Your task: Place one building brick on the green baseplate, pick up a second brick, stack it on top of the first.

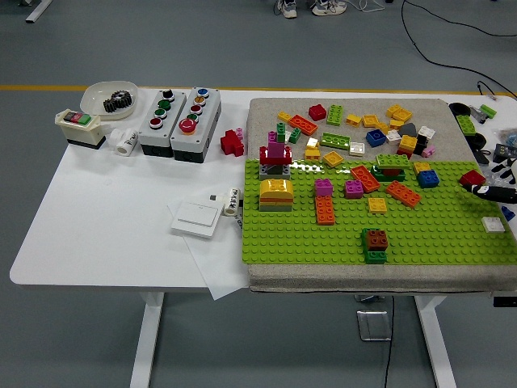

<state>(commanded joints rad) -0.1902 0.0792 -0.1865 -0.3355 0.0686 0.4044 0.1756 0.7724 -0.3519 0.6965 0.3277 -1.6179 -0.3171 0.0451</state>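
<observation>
- A brown brick (pixel 376 238) is seen stacked on a green brick (pixel 375 255) near the green baseplate (pixel 307 238) front edge, unchanged from earlier
- Only the right hand (pixel 494 191) tip is visible at the right edge beside a red brick (pixel 472 178); its grip cannot be told

Bright, even overhead light. Soft shadow under white table (pixel 105 234), lower frame. Faint glare along green baseplate (pixel 339 238) top edge. Focus sharp throughout.

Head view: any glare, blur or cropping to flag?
Head view: sharp, evenly lit, soft shadows only; small specular glare on the shiny bricks at the green baseplate far edge; right hand cropped by the frame's right edge.
</observation>
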